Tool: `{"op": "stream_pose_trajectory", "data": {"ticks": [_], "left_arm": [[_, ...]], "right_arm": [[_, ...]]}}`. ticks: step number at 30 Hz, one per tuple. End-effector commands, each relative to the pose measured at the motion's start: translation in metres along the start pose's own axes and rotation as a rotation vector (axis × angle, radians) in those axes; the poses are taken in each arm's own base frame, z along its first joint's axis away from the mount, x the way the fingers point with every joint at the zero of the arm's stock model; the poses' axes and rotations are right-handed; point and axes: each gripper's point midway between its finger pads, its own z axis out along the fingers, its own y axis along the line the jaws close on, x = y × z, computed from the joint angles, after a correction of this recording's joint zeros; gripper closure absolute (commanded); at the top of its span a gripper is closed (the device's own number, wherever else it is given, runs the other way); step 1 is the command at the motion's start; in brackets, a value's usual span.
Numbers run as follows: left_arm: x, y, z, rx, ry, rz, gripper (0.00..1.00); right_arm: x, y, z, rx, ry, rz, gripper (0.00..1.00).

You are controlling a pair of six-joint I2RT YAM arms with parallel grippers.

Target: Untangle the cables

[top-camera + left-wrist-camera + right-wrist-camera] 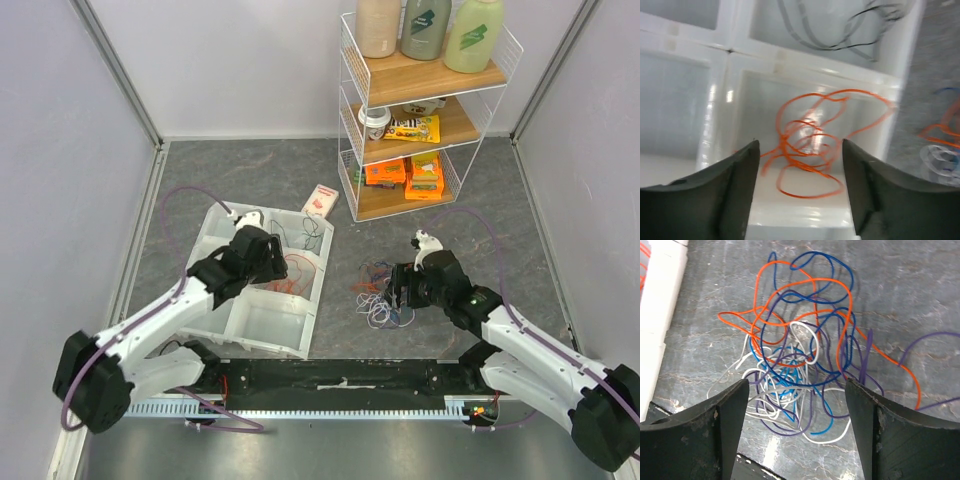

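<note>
A tangle of cables (380, 295) in orange, blue, purple and white lies on the grey table (440, 200). My right gripper (403, 290) hangs just above its near side, open. In the right wrist view the tangle (800, 350) spreads between and beyond the open fingers (730, 415) of the right gripper (797, 390), which hold nothing. A loose orange cable (807, 145) lies in a compartment of the white tray (250, 325). My left gripper (800, 150) stands open over it, apart from it. Dark and grey cables (840, 30) lie in the compartment beyond.
A white wire shelf (425, 110) with bottles, a cup and snack packs stands at the back right. A small box (321, 200) lies beside the tray's far corner. Purple hoses (185, 200) arc from both arms. Walls close in the left and right sides.
</note>
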Motion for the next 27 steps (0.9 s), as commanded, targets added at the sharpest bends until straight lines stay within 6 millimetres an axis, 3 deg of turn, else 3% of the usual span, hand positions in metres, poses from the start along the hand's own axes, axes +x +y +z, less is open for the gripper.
{"op": "stream_pose_trajectory", "data": {"ticks": [1,5,8,10,14,16,20,25,27], "left_arm": [[-0.039,-0.048,-0.039,0.287,-0.146,-0.001,0.17],[-0.038,-0.079,-0.060,0.471,-0.136,0.020,0.16],[-0.032,-0.103,-0.067,0.557,-0.139,0.051,0.26],[-0.022,-0.125,-0.073,0.635,-0.130,0.091,0.30],[0.018,-0.191,-0.089,0.851,-0.056,0.235,0.32],[0.042,-0.219,-0.085,0.895,0.009,0.309,0.29],[0.077,-0.257,-0.068,0.888,0.097,0.401,0.28],[0.104,-0.280,-0.046,0.812,0.151,0.459,0.41],[0.109,-0.277,-0.035,0.740,0.156,0.480,0.42]], "right_arm": [[-0.017,-0.006,-0.014,0.081,-0.043,0.051,0.16],[-0.014,0.000,-0.028,0.045,-0.046,0.072,0.17],[-0.015,0.011,-0.036,-0.017,-0.056,0.096,0.19],[-0.014,0.016,-0.038,-0.039,-0.051,0.109,0.21],[-0.005,0.026,-0.037,-0.102,-0.015,0.123,0.28],[-0.003,0.022,-0.036,-0.088,-0.018,0.132,0.32],[-0.005,0.012,-0.037,-0.030,-0.047,0.163,0.54],[0.001,0.011,-0.035,-0.029,-0.028,0.173,0.55],[0.004,0.011,-0.033,-0.034,-0.017,0.174,0.55]]}}
